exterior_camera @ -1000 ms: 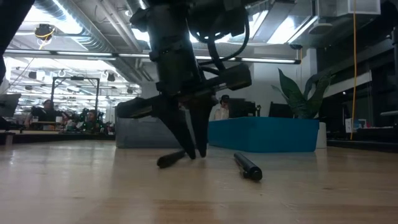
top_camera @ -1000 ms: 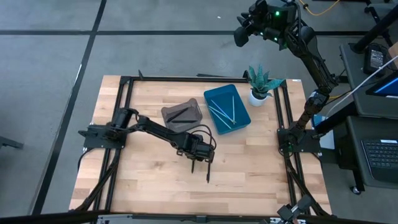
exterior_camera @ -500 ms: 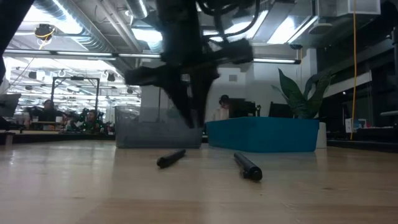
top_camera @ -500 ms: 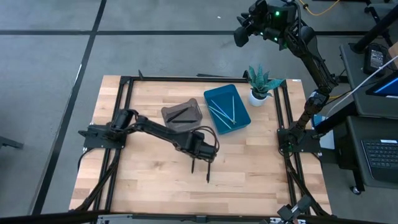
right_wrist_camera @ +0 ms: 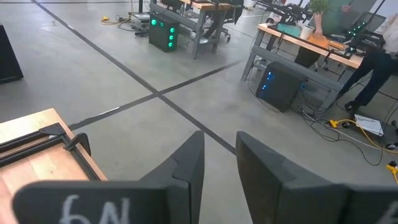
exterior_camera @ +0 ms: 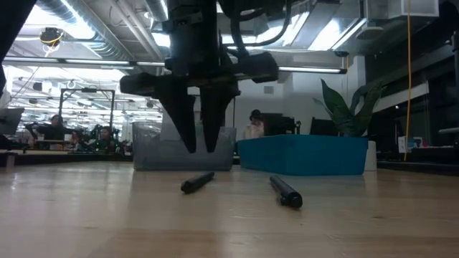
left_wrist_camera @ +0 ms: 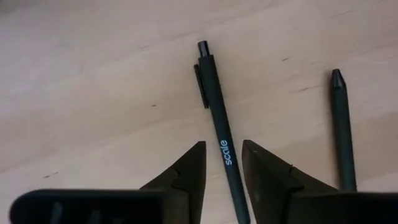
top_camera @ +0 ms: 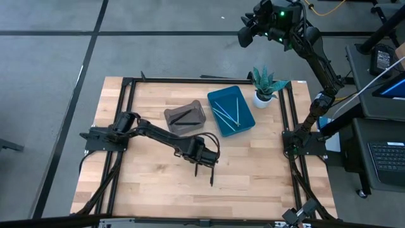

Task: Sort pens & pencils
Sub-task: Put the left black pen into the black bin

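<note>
Two black pens lie flat on the wood table. One pen (left_wrist_camera: 211, 87) (exterior_camera: 197, 182), printed "scale", lies straight below my left gripper (left_wrist_camera: 222, 144) (exterior_camera: 201, 149) (top_camera: 200, 163). That gripper is open and hovers above the pen, with a finger on either side and no contact. The second black pen (left_wrist_camera: 341, 124) (exterior_camera: 285, 192) (top_camera: 211, 178) lies beside it toward the table's right. Two more black pens lie in the grey tray (top_camera: 185, 117). Several light blue sticks lie in the blue tray (top_camera: 231, 111). My right gripper (right_wrist_camera: 217, 155) is open and raised beyond the table's far right corner.
The grey tray (exterior_camera: 183, 147) and blue tray (exterior_camera: 301, 154) sit side by side toward the far edge, behind the two loose pens. A green spiky potted plant (top_camera: 264, 85) stands by the blue tray's far right corner. Bare wood lies toward the near edge. People sit in the room beyond.
My left gripper has risen from the table top, where its fingertips stood by the pen, and now hangs above it. It has also straightened from a tilt and shifted a little toward the table's left. Both loose pens have stayed where they were.
</note>
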You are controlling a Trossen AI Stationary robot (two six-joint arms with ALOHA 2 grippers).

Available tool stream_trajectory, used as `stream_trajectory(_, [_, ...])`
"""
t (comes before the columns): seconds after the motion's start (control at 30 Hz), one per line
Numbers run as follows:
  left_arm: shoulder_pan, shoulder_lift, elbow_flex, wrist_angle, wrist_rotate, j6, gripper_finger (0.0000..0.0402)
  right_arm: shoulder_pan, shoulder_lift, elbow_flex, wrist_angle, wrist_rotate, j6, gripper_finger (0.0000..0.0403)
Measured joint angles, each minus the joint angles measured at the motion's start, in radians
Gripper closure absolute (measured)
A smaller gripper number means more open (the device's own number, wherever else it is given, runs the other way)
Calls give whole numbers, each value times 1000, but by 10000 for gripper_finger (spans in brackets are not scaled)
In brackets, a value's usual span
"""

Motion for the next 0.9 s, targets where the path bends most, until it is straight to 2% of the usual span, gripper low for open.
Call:
stream_trajectory(0.37, [-4,0,-2,23,1,-10,293,0,0,0,2,0,0,309])
stream_trajectory(0.9, [-8,96,1,66,54,-5,288,0,0,0,2,-25,4,309])
